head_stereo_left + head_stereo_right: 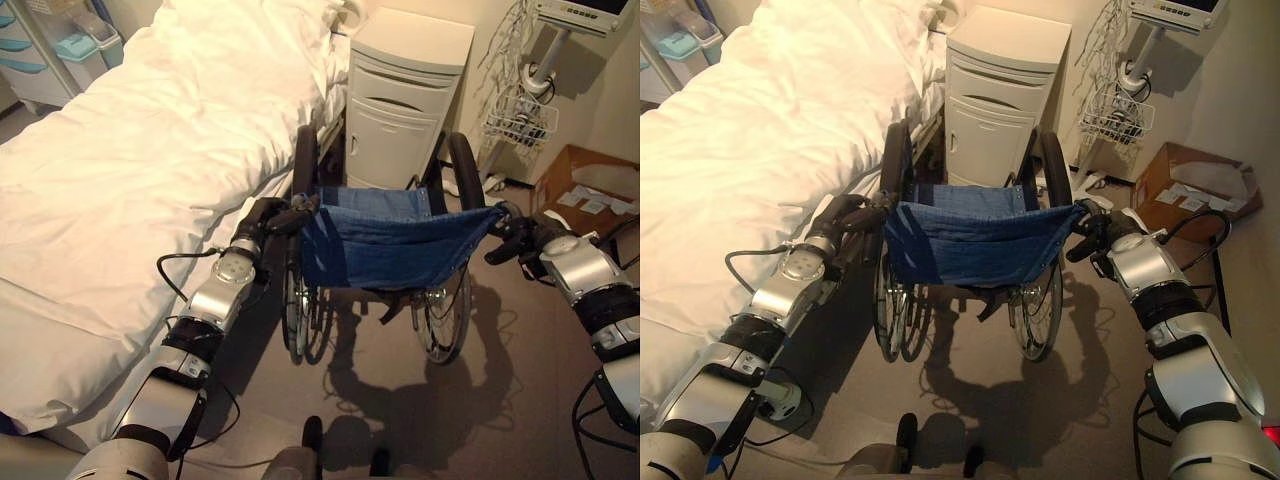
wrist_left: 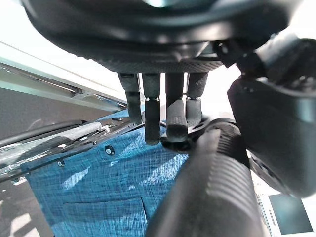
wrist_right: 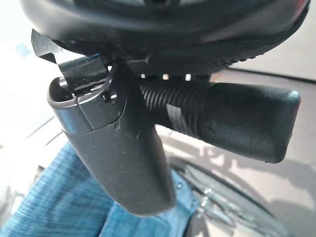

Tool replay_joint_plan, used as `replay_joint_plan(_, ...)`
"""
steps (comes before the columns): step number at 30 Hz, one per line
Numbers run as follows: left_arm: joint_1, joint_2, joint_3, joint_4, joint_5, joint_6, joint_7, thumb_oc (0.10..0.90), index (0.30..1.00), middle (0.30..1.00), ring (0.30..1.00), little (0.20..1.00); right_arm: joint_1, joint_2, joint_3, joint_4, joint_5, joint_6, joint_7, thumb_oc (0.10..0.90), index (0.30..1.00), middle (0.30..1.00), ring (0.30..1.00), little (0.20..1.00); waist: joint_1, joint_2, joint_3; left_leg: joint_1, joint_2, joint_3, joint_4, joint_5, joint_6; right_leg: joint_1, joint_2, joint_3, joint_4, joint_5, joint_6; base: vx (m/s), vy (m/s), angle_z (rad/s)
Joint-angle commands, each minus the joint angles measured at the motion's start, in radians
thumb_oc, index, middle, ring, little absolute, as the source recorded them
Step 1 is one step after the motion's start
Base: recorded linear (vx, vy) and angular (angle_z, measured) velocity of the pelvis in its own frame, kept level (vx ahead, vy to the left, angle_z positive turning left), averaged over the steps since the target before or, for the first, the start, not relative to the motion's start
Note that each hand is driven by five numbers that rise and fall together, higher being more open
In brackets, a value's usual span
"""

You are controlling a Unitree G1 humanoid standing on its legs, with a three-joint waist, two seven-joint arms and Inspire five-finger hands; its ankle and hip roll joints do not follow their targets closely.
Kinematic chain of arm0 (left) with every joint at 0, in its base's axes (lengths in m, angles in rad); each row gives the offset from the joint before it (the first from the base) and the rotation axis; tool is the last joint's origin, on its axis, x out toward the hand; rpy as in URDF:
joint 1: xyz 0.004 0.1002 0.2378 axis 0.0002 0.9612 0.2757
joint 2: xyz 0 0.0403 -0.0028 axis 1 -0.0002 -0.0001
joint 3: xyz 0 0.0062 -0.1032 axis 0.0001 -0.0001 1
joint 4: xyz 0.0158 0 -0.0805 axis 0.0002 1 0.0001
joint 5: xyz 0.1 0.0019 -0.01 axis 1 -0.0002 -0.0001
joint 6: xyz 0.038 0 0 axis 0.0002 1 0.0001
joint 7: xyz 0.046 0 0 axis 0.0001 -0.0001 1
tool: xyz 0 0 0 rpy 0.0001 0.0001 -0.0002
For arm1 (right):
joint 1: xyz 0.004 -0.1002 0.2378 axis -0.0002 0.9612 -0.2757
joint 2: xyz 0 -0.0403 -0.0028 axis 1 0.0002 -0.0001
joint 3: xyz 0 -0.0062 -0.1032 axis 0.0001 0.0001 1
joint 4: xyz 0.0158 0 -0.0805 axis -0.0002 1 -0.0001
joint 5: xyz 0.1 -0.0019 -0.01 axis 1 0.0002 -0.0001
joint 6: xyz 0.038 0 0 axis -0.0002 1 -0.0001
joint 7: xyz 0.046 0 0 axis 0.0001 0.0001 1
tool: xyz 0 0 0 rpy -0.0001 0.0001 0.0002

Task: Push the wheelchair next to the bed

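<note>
The wheelchair (image 1: 385,235), with a blue denim back and black wheels, stands beside the white bed (image 1: 130,150), its front toward a bedside cabinet. My left hand (image 1: 272,214) is on the left push handle (image 2: 207,187), close to the mattress edge. In the left wrist view its fingers (image 2: 175,116) are straight beside the ribbed grip, with the thumb on the other side. My right hand (image 1: 520,238) holds the right push handle (image 3: 237,118), and its thumb (image 3: 118,163) wraps across the grip. The denim back (image 2: 98,192) hangs between the two handles.
A white bedside cabinet (image 1: 405,95) stands just ahead of the wheelchair. A wire basket on a stand (image 1: 520,120) and a cardboard box (image 1: 590,190) sit at the right. A cart with blue drawers (image 1: 40,50) is beyond the bed at the far left.
</note>
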Motion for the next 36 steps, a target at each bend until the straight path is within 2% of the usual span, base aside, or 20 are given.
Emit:
replay_joint_plan(1, 0.127, 0.061, -0.09, 0.019, 0.006, 0.078, -0.023, 0.8, 0.9, 0.9, 0.9, 0.9, -0.085, 0.165, 0.057, -0.119, 0.165, -0.093, 0.074, 0.8, 0.9, 0.9, 0.9, 0.9, 0.09, -0.024, 0.042, 0.05, -0.011, 0.016, 0.01, -0.055, 0.003, -0.044, -0.124, 0.067, 0.063, 0.15, 0.101, 0.0, 0.0, 0.0)
replay_joint_plan(5, 0.143, 0.094, -0.065, -0.005, -0.042, 0.062, -0.058, 0.8, 0.9, 0.9, 0.9, 0.9, -0.099, 0.142, 0.037, -0.112, 0.268, -0.109, 0.06, 0.8, 0.9, 0.9, 0.9, 0.9, 0.09, -0.01, 0.024, 0.07, -0.01, 0.014, 0.005, -0.056, 0.003, -0.036, -0.124, 0.065, 0.068, 0.142, 0.097, 0.04, -0.006, -0.05)
replay_joint_plan(7, 0.157, 0.11, -0.035, -0.008, -0.12, 0.051, -0.074, 0.8, 0.9, 0.9, 0.9, 0.9, -0.115, 0.121, 0.021, -0.111, 0.339, -0.118, 0.054, 0.8, 0.9, 0.9, 0.9, 0.9, 0.089, -0.001, 0.009, 0.08, -0.011, 0.012, 0.004, -0.057, 0.002, -0.03, -0.12, 0.066, 0.072, 0.131, 0.094, 0.04, 0.012, 0.0)
replay_joint_plan(11, 0.169, 0.132, 0.003, 0.009, -0.193, 0.031, -0.078, 0.8, 0.9, 0.9, 0.9, 0.9, -0.121, 0.085, 0.002, -0.107, 0.38, -0.13, 0.053, 0.8, 0.9, 0.9, 0.9, 0.9, 0.084, 0.001, -0.007, 0.093, -0.011, 0.014, 0.004, -0.061, 0.002, -0.025, -0.117, 0.064, 0.079, 0.125, 0.094, 0.02, 0.001, 0.0)
replay_joint_plan(13, 0.18, 0.142, 0.022, 0.016, -0.222, 0.022, -0.083, 0.8, 0.9, 0.9, 0.9, 0.9, -0.125, 0.06, -0.008, -0.106, 0.396, -0.128, 0.062, 0.8, 0.9, 0.9, 0.9, 0.9, 0.082, 0.0, -0.013, 0.099, -0.01, 0.015, 0.003, -0.062, 0.0, -0.021, -0.115, 0.061, 0.078, 0.122, 0.094, 0.01, -0.02, 0.01)
replay_joint_plan(17, 0.212, 0.163, 0.072, 0.04, -0.294, -0.016, -0.098, 0.8, 0.9, 0.9, 0.9, 0.9, -0.136, -0.016, -0.031, -0.079, 0.402, -0.173, 0.047, 0.8, 0.9, 0.9, 0.9, 0.9, 0.078, -0.003, -0.029, 0.111, -0.005, 0.02, 0.005, -0.067, -0.003, -0.015, -0.107, 0.057, 0.075, 0.111, 0.093, 0.0, -0.02, 0.01)
replay_joint_plan(19, 0.217, 0.163, 0.081, 0.043, -0.304, -0.02, -0.099, 0.8, 0.9, 0.9, 0.9, 0.9, -0.138, -0.029, -0.039, -0.078, 0.405, -0.174, 0.043, 0.8, 0.9, 0.9, 0.9, 0.9, 0.077, -0.004, -0.031, 0.113, -0.004, 0.019, 0.006, -0.069, -0.004, -0.014, -0.106, 0.056, 0.075, 0.109, 0.093, 0.0, 0.0, 0.0)
replay_joint_plan(22, 0.244, 0.167, 0.122, 0.088, -0.398, -0.054, -0.129, 0.8, 0.9, 0.9, 0.9, 0.9, -0.16, -0.108, -0.07, -0.045, 0.444, -0.189, 0.009, 0.8, 0.9, 0.9, 0.9, 0.9, 0.068, -0.008, -0.04, 0.125, -0.002, 0.02, 0.0, -0.072, -0.007, -0.013, -0.097, 0.056, 0.07, 0.101, 0.094, 0.0, -0.011, 0.01)
replay_joint_plan(25, 0.257, 0.166, 0.138, 0.101, -0.424, -0.07, -0.133, 0.8, 0.9, 0.9, 0.9, 0.9, -0.162, -0.134, -0.087, -0.036, 0.463, -0.19, 0.004, 0.8, 0.9, 0.9, 0.9, 0.9, 0.065, -0.011, -0.042, 0.128, -0.001, 0.021, -0.002, -0.074, -0.008, -0.013, -0.095, 0.054, 0.067, 0.098, 0.094, 0.0, 0.0, 0.0)
replay_joint_plan(26, 0.274, 0.174, 0.163, 0.125, -0.484, -0.09, -0.151, 0.8, 0.9, 0.9, 0.9, 0.9, -0.161, -0.17, -0.103, -0.023, 0.479, -0.18, 0.018, 0.8, 0.9, 0.9, 0.9, 0.9, 0.058, -0.014, -0.046, 0.133, 0.0, 0.025, -0.007, -0.075, -0.011, -0.014, -0.092, 0.054, 0.063, 0.097, 0.094, 0.0, 0.0, 0.0)
replay_joint_plan(30, 0.311, 0.172, 0.214, 0.152, -0.598, -0.12, -0.174, 0.8, 0.9, 0.9, 0.9, 0.9, -0.115, -0.221, -0.146, 0.006, 0.52, -0.168, 0.067, 0.8, 0.9, 0.9, 0.9, 0.9, 0.047, -0.017, -0.052, 0.14, 0.005, 0.034, -0.016, -0.076, -0.015, -0.015, -0.088, 0.049, 0.057, 0.093, 0.092, 0.0, 0.0, 0.0)
replay_joint_plan(36, 0.368, 0.162, 0.255, 0.192, -0.642, -0.134, -0.209, 0.8, 0.9, 0.9, 0.9, 0.9, -0.029, -0.273, -0.23, 0.024, 0.619, -0.186, 0.096, 0.8, 0.9, 0.9, 0.9, 0.9, 0.033, -0.025, -0.058, 0.147, 0.009, 0.042, -0.022, -0.081, -0.016, -0.018, -0.082, 0.045, 0.055, 0.09, 0.088, 0.0, -0.012, 0.01)
